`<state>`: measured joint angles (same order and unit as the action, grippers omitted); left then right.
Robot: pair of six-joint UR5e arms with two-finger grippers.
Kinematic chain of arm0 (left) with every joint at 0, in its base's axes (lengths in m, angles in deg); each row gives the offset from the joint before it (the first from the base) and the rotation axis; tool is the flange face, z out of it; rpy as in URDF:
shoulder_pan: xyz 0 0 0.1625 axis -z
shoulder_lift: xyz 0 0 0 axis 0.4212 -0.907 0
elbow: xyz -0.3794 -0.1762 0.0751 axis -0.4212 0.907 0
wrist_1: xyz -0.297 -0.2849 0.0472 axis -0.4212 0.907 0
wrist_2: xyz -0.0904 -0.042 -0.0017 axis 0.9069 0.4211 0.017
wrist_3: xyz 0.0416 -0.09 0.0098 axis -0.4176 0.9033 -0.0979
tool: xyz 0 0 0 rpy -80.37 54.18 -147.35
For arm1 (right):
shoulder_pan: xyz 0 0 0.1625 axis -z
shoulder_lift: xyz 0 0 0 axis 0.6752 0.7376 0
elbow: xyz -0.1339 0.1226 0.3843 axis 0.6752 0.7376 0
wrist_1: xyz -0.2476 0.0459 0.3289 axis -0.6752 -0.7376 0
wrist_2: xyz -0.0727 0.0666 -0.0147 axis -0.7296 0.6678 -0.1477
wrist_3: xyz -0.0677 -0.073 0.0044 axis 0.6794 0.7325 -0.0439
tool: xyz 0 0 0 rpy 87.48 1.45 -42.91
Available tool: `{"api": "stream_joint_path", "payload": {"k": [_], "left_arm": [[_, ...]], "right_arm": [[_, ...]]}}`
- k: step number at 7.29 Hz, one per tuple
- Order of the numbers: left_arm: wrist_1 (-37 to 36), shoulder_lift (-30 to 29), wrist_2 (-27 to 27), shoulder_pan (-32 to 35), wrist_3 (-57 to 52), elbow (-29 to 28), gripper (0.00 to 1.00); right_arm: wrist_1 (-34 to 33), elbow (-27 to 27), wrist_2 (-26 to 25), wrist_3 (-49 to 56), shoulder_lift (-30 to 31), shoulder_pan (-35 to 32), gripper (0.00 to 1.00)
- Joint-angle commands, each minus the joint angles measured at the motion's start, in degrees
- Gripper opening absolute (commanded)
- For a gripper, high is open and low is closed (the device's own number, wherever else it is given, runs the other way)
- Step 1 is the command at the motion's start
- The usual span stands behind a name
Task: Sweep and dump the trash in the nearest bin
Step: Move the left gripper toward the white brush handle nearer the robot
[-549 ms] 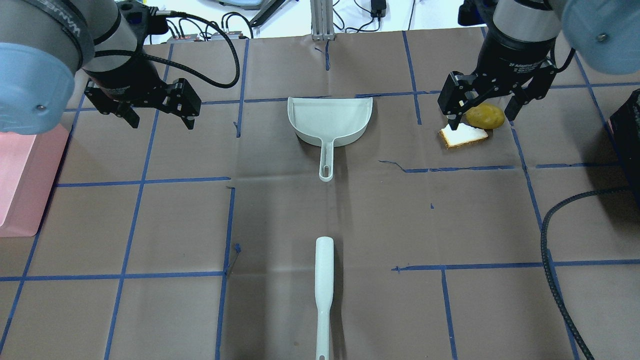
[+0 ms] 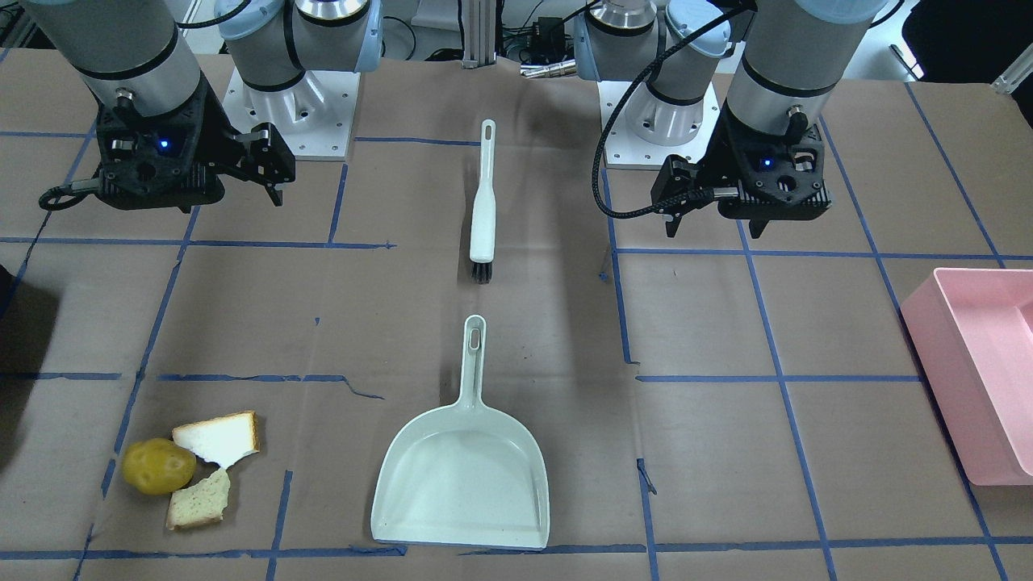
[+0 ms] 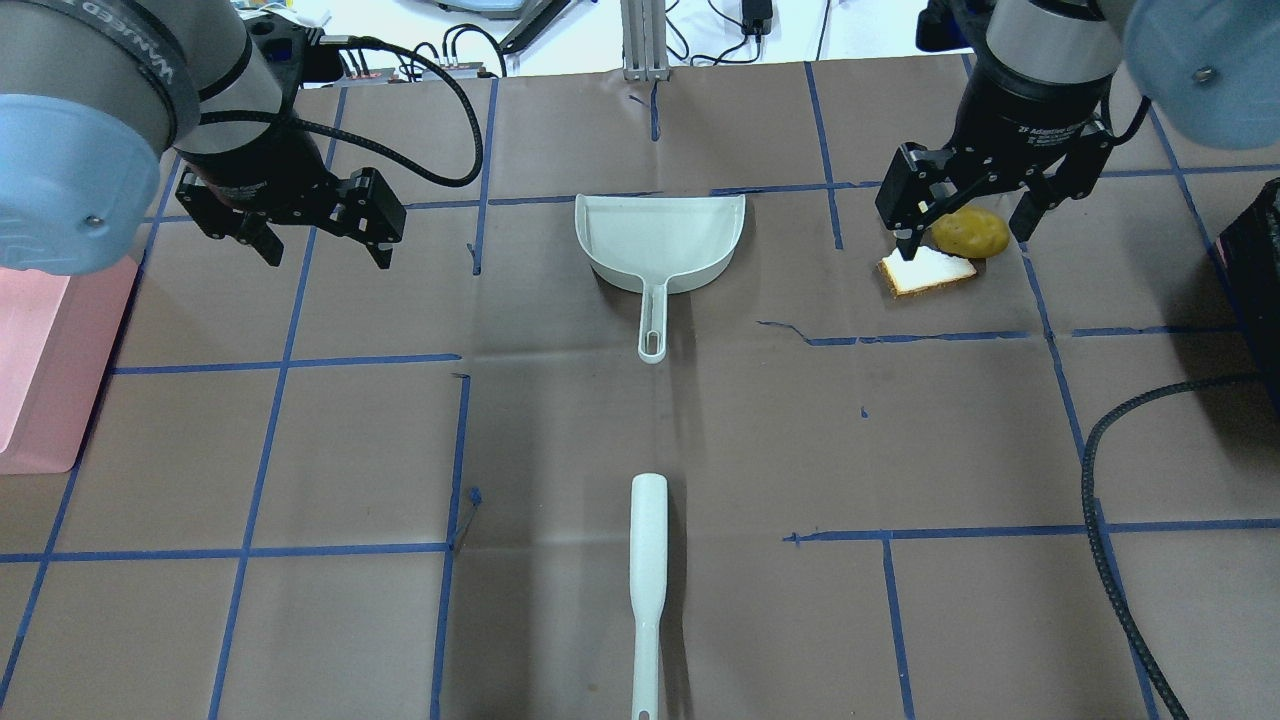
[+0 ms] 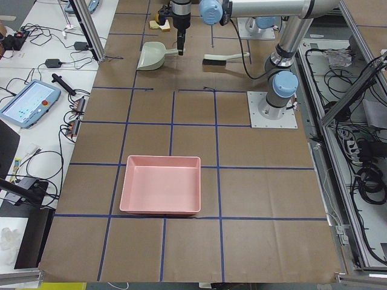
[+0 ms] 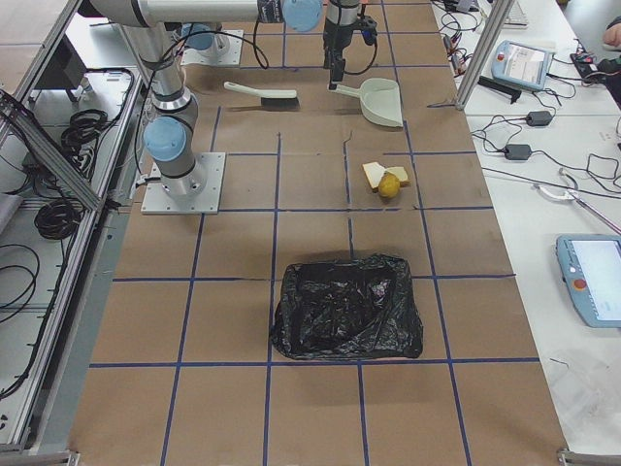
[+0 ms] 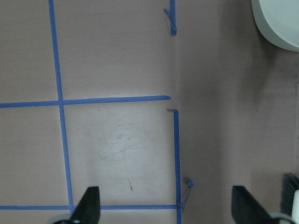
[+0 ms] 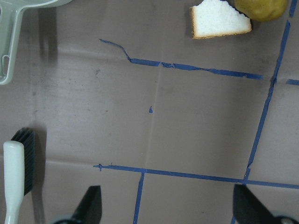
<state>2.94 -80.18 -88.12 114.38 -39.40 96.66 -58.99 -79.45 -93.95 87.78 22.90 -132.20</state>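
Observation:
The trash lies together on the robot's right side of the table: a yellow-brown potato (image 2: 158, 466) and two torn bread pieces (image 2: 219, 438) (image 2: 198, 500). In the right wrist view one bread piece (image 7: 217, 19) and the potato (image 7: 260, 7) sit at the top edge. My right gripper (image 3: 965, 235) hangs open well above the table, nothing between its fingers. My left gripper (image 3: 328, 254) is open and empty too, over bare paper. A pale dustpan (image 3: 660, 240) and a brush (image 3: 647, 580) lie on the centre line. The black bin (image 5: 347, 308) stands at the right end.
A pink tray bin (image 4: 161, 193) sits at the table's left end, far from the trash. The brown paper cover carries a grid of blue tape. A black cable (image 3: 1105, 560) loops over the near right of the table.
My left gripper has barely moved. The right gripper, trash, dustpan and brush have not moved.

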Motion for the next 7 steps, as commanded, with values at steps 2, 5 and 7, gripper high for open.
{"api": "stream_joint_path", "payload": {"k": [2,5,7], "left_arm": [[-0.9,-1.4,0.5,0.0,0.8,2.2,1.0],[-0.9,-1.8,0.5,0.1,1.1,2.8,1.0],[-1.1,-1.7,0.4,0.0,0.7,3.5,1.0]], "right_arm": [[0.0,0.0,0.0,0.0,0.0,0.0,1.0],[0.0,0.1,0.0,0.0,0.0,0.0,1.0],[0.0,0.1,0.0,0.0,-0.1,0.0,1.0]]}}
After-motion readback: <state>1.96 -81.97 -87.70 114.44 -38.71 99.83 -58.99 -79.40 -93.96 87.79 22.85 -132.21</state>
